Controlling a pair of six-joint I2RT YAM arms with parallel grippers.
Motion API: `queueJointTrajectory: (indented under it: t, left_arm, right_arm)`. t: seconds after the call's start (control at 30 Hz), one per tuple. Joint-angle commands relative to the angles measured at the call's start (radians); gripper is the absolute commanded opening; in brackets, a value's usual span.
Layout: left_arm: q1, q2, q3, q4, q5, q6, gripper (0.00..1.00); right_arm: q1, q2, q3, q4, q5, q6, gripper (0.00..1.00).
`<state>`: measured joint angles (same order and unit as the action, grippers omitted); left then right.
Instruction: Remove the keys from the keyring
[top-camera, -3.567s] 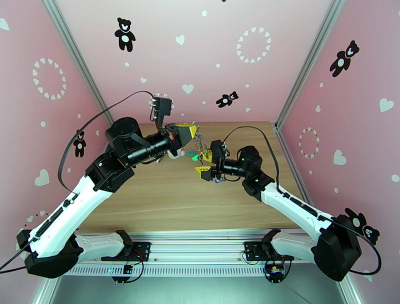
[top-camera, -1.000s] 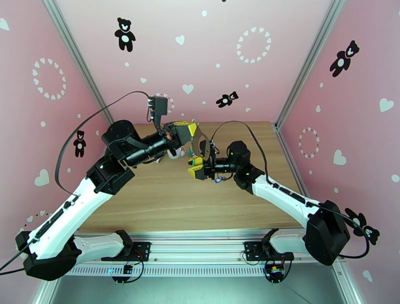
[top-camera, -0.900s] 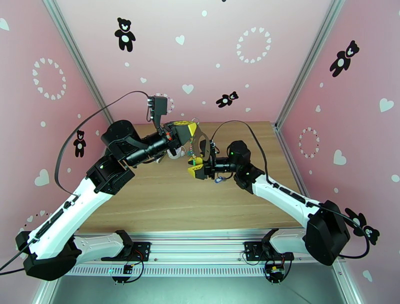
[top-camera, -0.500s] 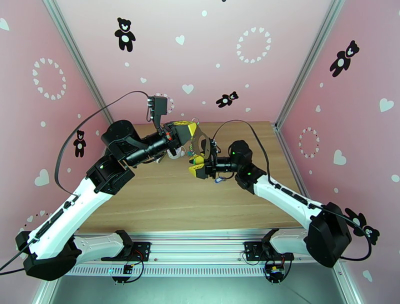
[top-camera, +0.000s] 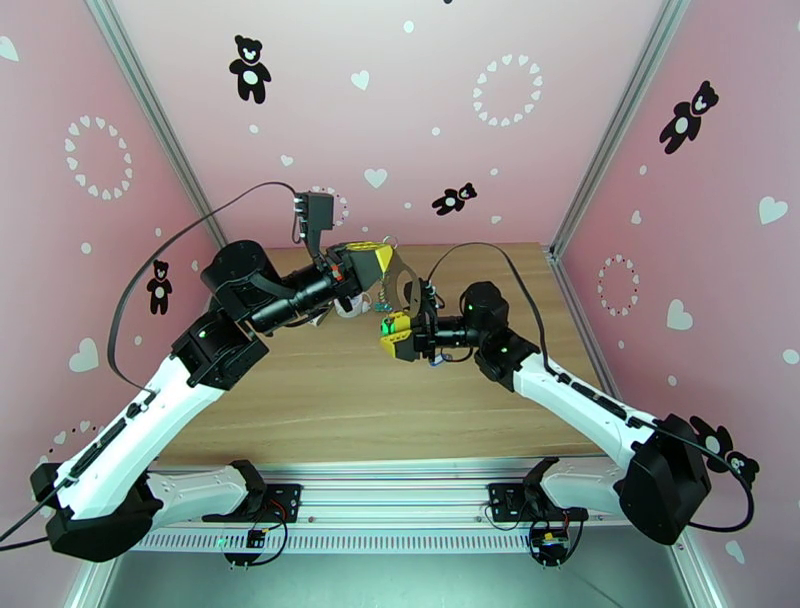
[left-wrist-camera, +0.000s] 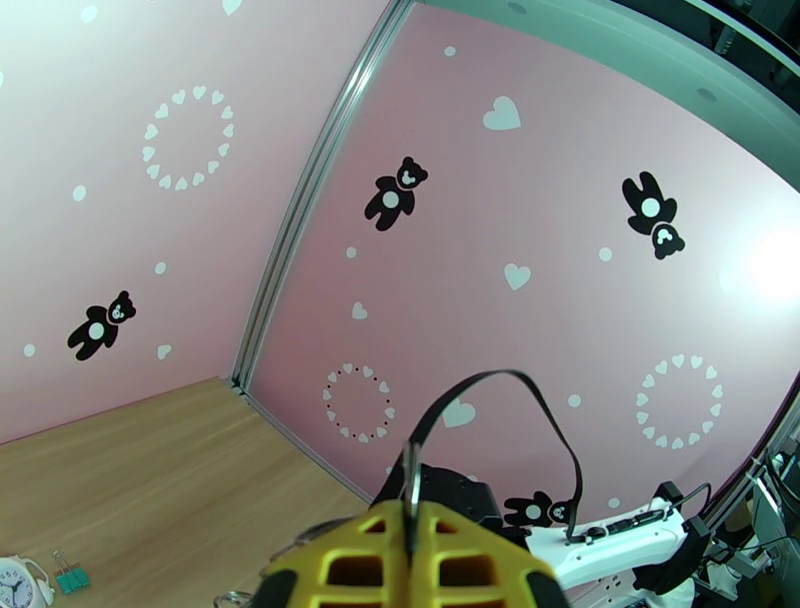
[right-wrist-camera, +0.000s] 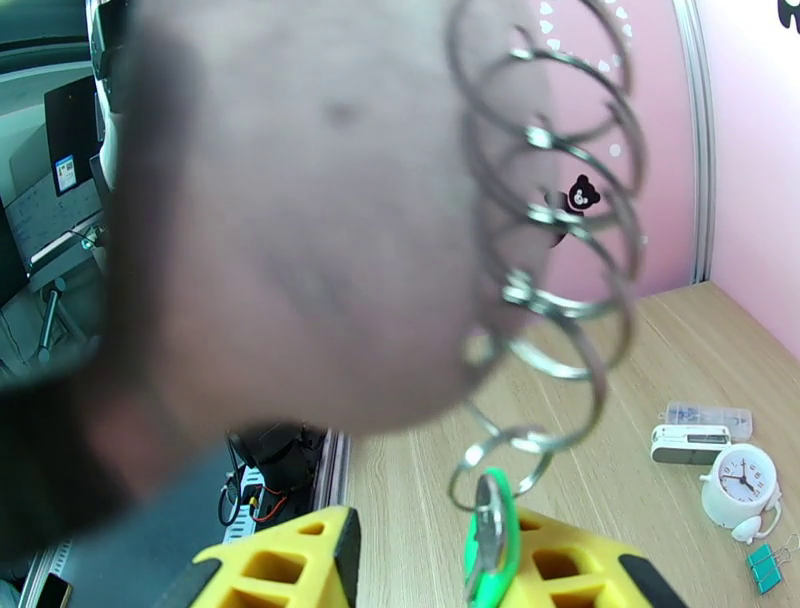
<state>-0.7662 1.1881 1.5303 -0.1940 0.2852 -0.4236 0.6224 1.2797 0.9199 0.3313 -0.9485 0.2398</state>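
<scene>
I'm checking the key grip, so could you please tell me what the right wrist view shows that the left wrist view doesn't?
Right wrist: the ring chain and green key at the open right pincer. Left wrist: the left pincer shut on the strap, and the right arm. Both: the clock and clip.

Over the middle of the bench (top-camera: 330, 400) the way is barred by the left end effector (top-camera: 388, 262) and the right end effector (top-camera: 393, 336), held close together with the keyring (top-camera: 404, 283) hung between them. The near half of the bench is seen bare, as is its far right corner. Under the left arm, a white clock (right-wrist-camera: 738, 487), a teal binder clip (right-wrist-camera: 765, 567) and a small clear box (right-wrist-camera: 700, 430) are grouped. Passage is bounded on three sides by pink walls (top-camera: 450, 120).
</scene>
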Motion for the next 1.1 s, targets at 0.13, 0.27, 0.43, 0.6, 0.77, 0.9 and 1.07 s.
queueJointTrajectory:
  t: [0.13, 0.27, 0.43, 0.6, 0.77, 0.9, 1.07]
  left_arm:
    - [0.006, -0.019, -0.008, 0.062, 0.028, -0.01, 0.0]
    - [0.007, -0.026, -0.025, 0.086, 0.027, -0.023, 0.0]
    - [0.005, -0.031, -0.033, 0.101, 0.028, -0.034, 0.0]
    - [0.005, -0.033, -0.038, 0.109, 0.028, -0.038, 0.0]
    - [0.006, -0.034, -0.042, 0.112, 0.027, -0.04, 0.0]
    - [0.005, -0.039, -0.042, 0.106, 0.019, -0.032, 0.0]
    - [0.005, -0.054, -0.049, 0.087, -0.016, -0.013, 0.0]
  right_arm:
    - [0.005, 0.004, 0.039, 0.003, 0.032, -0.017, 0.32]
    - [0.006, 0.005, 0.036, 0.056, 0.039, 0.012, 0.31]
    - [0.007, 0.014, 0.051, 0.069, 0.034, 0.033, 0.29]
    - [0.007, 0.015, 0.059, 0.069, 0.045, 0.035, 0.24]
    - [0.007, 0.017, 0.053, 0.064, 0.068, 0.032, 0.18]
    - [0.007, 0.012, 0.057, 0.048, 0.073, 0.031, 0.09]
    - [0.007, -0.007, 0.065, -0.029, 0.106, -0.003, 0.04]
